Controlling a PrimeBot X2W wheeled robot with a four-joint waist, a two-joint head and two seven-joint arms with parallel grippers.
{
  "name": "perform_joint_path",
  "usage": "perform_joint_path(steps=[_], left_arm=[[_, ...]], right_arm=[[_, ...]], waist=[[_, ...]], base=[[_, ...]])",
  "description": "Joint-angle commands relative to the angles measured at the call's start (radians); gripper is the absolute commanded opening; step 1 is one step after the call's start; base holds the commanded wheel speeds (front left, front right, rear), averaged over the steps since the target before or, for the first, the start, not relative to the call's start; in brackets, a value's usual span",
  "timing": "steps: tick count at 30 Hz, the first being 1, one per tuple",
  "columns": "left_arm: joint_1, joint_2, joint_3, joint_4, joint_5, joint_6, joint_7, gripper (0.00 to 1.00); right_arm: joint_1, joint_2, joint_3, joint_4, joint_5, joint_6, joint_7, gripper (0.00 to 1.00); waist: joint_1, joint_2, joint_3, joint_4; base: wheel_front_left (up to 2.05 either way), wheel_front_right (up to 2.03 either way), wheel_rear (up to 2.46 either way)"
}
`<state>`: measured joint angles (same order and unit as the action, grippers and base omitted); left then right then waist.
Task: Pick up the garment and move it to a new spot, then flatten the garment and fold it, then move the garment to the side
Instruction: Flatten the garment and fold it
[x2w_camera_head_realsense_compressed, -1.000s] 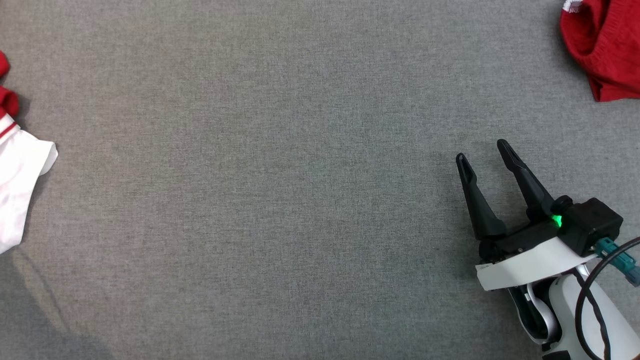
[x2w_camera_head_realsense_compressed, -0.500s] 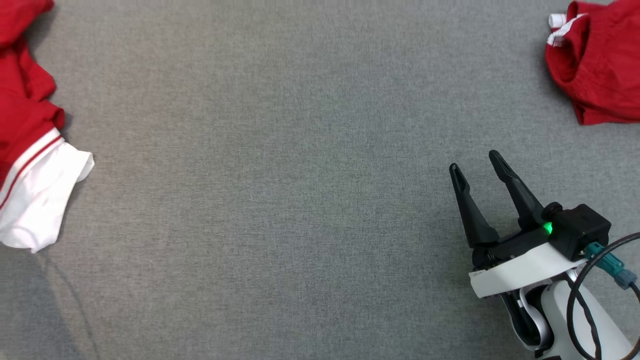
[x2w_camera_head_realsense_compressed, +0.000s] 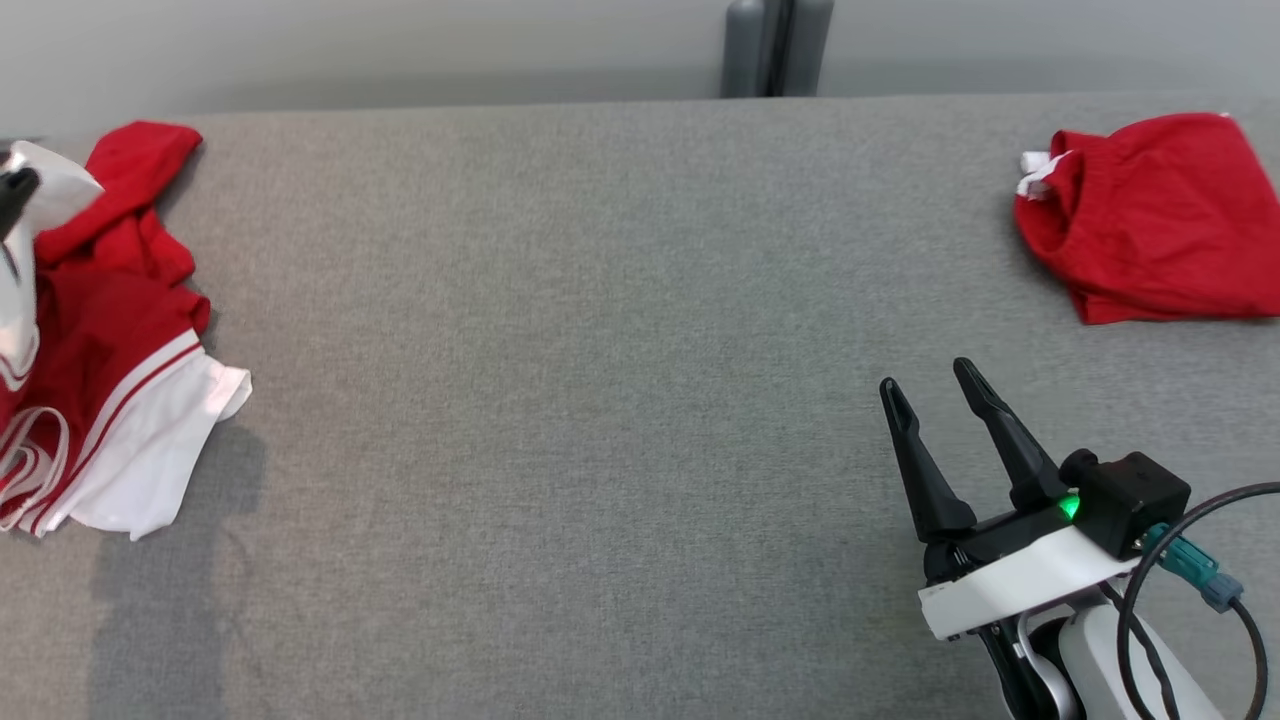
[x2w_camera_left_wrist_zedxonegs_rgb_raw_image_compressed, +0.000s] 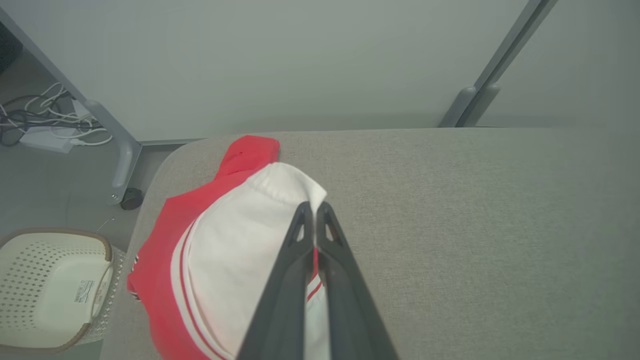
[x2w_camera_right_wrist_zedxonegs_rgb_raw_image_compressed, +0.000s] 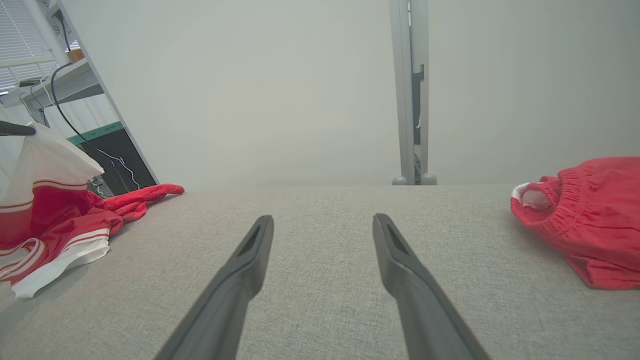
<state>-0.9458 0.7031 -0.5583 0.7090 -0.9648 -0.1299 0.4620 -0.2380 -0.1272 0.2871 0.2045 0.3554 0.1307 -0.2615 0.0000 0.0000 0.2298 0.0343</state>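
Note:
The garment (x2w_camera_head_realsense_compressed: 120, 330) is red with white panels and red stripes, and lies bunched at the left end of the grey table (x2w_camera_head_realsense_compressed: 600, 350). My left gripper (x2w_camera_head_realsense_compressed: 18, 188) is at the head view's left edge, shut on a white fold of the garment and holding it raised. In the left wrist view the shut left gripper (x2w_camera_left_wrist_zedxonegs_rgb_raw_image_compressed: 314, 206) pinches the white cloth of the garment (x2w_camera_left_wrist_zedxonegs_rgb_raw_image_compressed: 235, 250). My right gripper (x2w_camera_head_realsense_compressed: 925, 376) stands open and empty over bare table at the lower right. In its own view, the right gripper (x2w_camera_right_wrist_zedxonegs_rgb_raw_image_compressed: 322, 220) has the lifted garment (x2w_camera_right_wrist_zedxonegs_rgb_raw_image_compressed: 50, 215) far to its left.
A crumpled red pair of shorts (x2w_camera_head_realsense_compressed: 1150, 230) lies at the table's far right, also the shorts (x2w_camera_right_wrist_zedxonegs_rgb_raw_image_compressed: 590, 220) in the right wrist view. A grey post (x2w_camera_head_realsense_compressed: 765, 50) rises behind the far edge. A pale basket (x2w_camera_left_wrist_zedxonegs_rgb_raw_image_compressed: 50, 290) and cables (x2w_camera_left_wrist_zedxonegs_rgb_raw_image_compressed: 45, 125) are on the floor past the left end.
The head camera has tilted up, bringing the table's far edge, the post and more of both garments into view. My left fingertip now shows, holding the white fold raised.

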Motion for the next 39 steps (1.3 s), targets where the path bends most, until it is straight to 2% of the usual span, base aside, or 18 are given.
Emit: perform_joint_path(steps=[1, 8, 12, 21, 30, 34, 39], left_arm=[[0.009, -0.008, -0.006, -0.020, -0.009, -0.001, 0.003, 0.00], [0.024, -0.035, -0.076, -0.197, -0.022, -0.001, 0.060, 0.00], [0.045, -0.072, -0.094, -0.277, -0.048, 0.002, 0.091, 0.00], [0.050, -0.164, -0.129, -0.381, -0.059, 0.038, 0.108, 0.00], [0.007, -0.338, -0.170, -0.330, -0.046, 0.068, 0.050, 0.00], [-0.030, -0.422, -0.189, -0.250, -0.027, 0.066, 0.013, 0.00], [-0.079, -0.489, -0.199, -0.128, -0.009, 0.042, -0.047, 0.00]], right_arm=[[0.009, 0.000, -0.007, 0.001, 0.007, 0.000, -0.003, 1.00], [0.039, 0.010, -0.016, 0.004, 0.018, 0.000, -0.003, 1.00], [0.049, 0.013, -0.026, 0.003, 0.022, 0.000, -0.003, 1.00], [0.066, 0.024, -0.048, -0.005, 0.023, 0.000, -0.003, 1.00], [0.060, 0.042, -0.044, -0.015, 0.026, 0.000, -0.003, 1.00], [0.042, 0.047, -0.029, -0.017, 0.030, 0.000, -0.003, 1.00], [0.021, 0.059, -0.009, -0.017, 0.036, 0.000, -0.003, 1.00]], waist=[[0.0000, 0.0000, -0.031, -0.020], [0.0000, 0.0000, -0.088, -0.089], [0.0000, 0.0000, -0.105, -0.147], [0.0000, 0.0000, -0.101, -0.297], [0.0000, 0.0000, -0.054, -0.415], [0.0000, 0.0000, -0.028, -0.453], [0.0000, 0.0000, 0.000, -0.503]], base=[[0.00, 0.00, 0.00], [0.00, 0.00, 0.00], [0.00, 0.00, 0.00], [0.00, 0.00, 0.00], [0.00, 0.00, 0.00], [0.00, 0.00, 0.00], [0.00, 0.00, 0.00]])
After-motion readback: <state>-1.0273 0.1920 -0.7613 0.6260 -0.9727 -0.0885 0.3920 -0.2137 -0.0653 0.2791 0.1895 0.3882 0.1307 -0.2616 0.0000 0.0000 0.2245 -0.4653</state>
